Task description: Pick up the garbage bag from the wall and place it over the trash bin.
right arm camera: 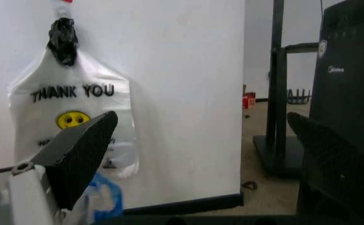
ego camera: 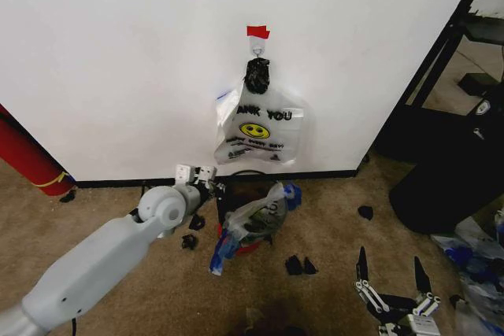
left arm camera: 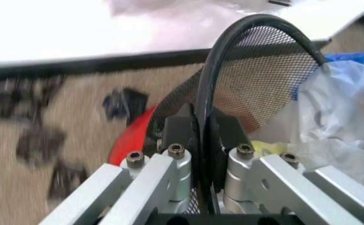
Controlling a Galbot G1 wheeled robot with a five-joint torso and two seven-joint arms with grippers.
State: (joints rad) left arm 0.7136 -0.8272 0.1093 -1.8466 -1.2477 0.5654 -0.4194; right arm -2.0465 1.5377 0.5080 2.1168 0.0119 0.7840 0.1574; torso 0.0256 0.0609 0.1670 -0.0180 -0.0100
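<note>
1. My left gripper is clamped on the mesh rim of the trash bin, moving it below the wall.
2. My right gripper hangs low, fingers spread, holding nothing.
3. The garbage bag, printed "THANK YOU" over a smiley, hangs on its hook; I judge the pickup comes next, needing a reach upward.

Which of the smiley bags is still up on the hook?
The garbage bag flat against the wall, hanging under the red tape. The other bag already lies crumpled over the trash bin, whose rim the left gripper pinches.
</note>
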